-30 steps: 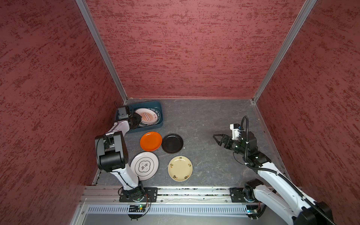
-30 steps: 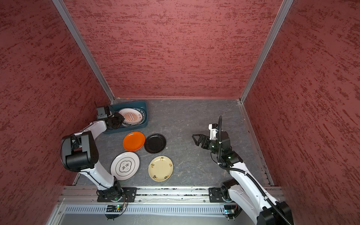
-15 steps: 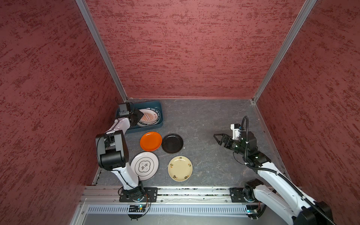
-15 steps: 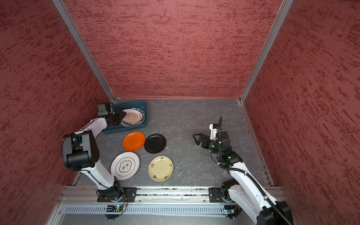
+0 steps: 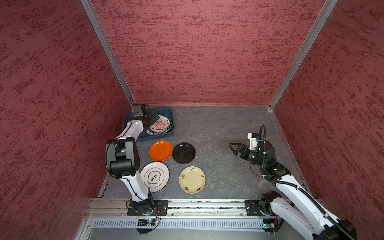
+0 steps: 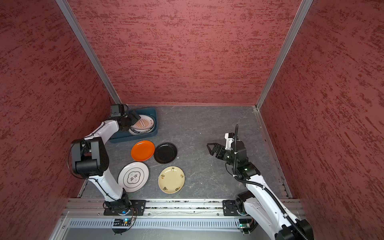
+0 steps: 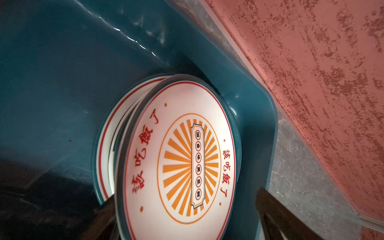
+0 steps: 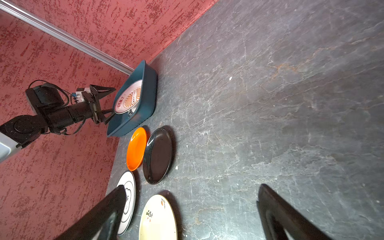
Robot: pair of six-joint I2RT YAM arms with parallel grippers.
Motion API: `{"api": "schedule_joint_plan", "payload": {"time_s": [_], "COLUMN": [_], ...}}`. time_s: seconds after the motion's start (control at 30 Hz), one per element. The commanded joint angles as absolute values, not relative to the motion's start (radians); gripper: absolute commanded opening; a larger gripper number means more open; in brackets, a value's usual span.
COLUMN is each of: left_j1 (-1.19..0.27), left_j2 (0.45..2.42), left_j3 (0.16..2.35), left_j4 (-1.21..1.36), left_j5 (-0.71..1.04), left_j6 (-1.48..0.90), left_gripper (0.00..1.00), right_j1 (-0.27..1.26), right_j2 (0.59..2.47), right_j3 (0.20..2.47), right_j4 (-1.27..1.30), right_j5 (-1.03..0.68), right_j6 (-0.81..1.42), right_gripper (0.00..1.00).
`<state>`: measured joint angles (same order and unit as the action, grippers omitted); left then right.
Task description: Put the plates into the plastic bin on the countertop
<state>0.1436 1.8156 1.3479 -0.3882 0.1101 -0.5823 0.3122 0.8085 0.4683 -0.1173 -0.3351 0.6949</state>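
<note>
Left arm (image 5: 133, 128) bent sharply at the elbow, forearm reaching toward the far-left corner; left gripper (image 5: 154, 117) tilted down, 2 fingers (image 7: 276, 214) spread wide. Right arm (image 5: 291, 188) stretched forward; right gripper (image 5: 233, 148) raised, jaws wide, empty.

I am looking at three red, rough-textured walls (image 5: 197, 52) closing in the workspace, with silver metal corner strips (image 5: 108, 52) running up where they meet. Along the near edge I am seeing a long silver metal rail (image 5: 207, 204), and just in front of it a pale grey slotted strip (image 5: 207, 224). In the right wrist view a small white speck (image 8: 230, 78) is lying alone.
</note>
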Motion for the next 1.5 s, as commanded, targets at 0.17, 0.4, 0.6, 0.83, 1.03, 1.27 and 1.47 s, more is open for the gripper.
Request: {"api": "schedule_joint_plan", "payload": {"time_s": [0.17, 0.4, 0.6, 0.83, 1.03, 1.27, 1.47], "left_j1": [0.121, 0.109, 0.083, 0.08, 0.067, 0.053, 0.082], "left_j2": [1.848, 1.85, 1.848, 1.774, 1.573, 1.213, 1.018], "left_j3": [1.411, 1.431, 1.468, 1.426, 1.284, 1.039, 0.868], "left_j4": [-0.479, -0.514, -0.563, -0.559, -0.629, -0.766, -0.841], "left_j5": [0.029, -0.003, -0.084, -0.098, -0.111, -0.184, -0.198], "left_j6": [-0.547, -0.533, -0.497, -0.514, -0.526, -0.573, -0.621], "left_gripper": [0.99, 0.99, 0.99, 0.99, 0.99, 0.99, 0.99], "right_j1": [0.31, 0.306, 0.302, 0.296, 0.293, 0.293, 0.291], "right_j2": [0.778, 0.792, 0.793, 0.784, 0.769, 0.778, 0.801], "right_j3": [0.472, 0.469, 0.465, 0.467, 0.485, 0.514, 0.599], "right_j4": [-0.151, -0.156, -0.164, -0.172, -0.183, -0.205, -0.28], "right_j5": [-0.305, -0.304, -0.314, -0.334, -0.379, -0.424, -0.444], "right_j6": [0.68, 0.674, 0.666, 0.656, 0.624, 0.591, 0.539], "right_gripper": [0.99, 0.99, 0.99, 0.99, 0.99, 0.99, 0.99]}}
